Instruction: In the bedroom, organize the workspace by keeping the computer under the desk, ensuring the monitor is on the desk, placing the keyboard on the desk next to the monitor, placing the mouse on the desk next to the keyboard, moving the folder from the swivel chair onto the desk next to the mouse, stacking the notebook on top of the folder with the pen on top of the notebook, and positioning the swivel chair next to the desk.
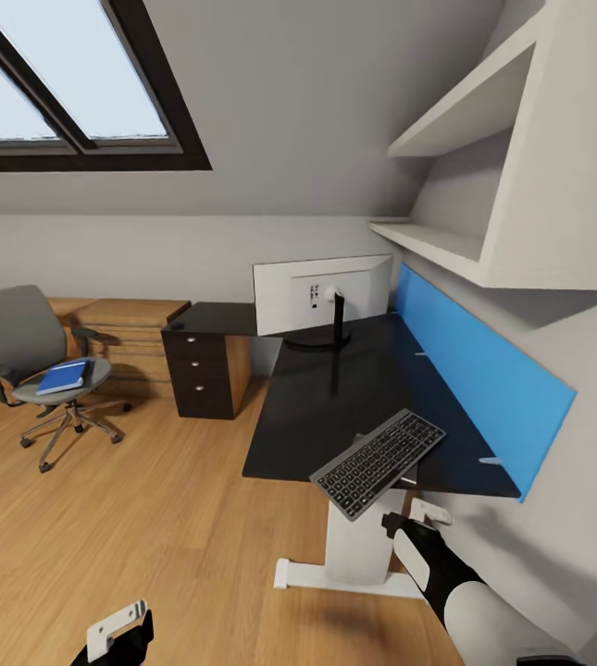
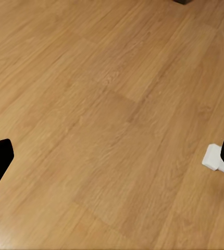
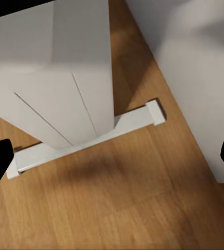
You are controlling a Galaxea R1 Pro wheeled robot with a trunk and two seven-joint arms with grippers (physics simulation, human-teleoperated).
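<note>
Black desk (image 1: 335,407) holds keyboard (image 1: 378,462) overhanging its edge — both grippers spread, empty.

- We see the bench (image 1: 354,388): black matte L-shaped top, bright blue back panel along the wall side, white leg with a flat foot on the wood floor.
- We see the monitor (image 1: 321,294) upright on the bench at its far corner, white back facing us, thin black stand on a round base.
- We see the keyboard (image 1: 378,463): dark keys, silver frame, lying at an angle on the bench's near edge, one corner hanging past the edge.
- We see the swivel chair (image 1: 34,356) well apart from the bench, grey seat and back, black armrests, star base.
- We see the folder (image 1: 63,377), bright blue, flat on the chair seat.
</note>
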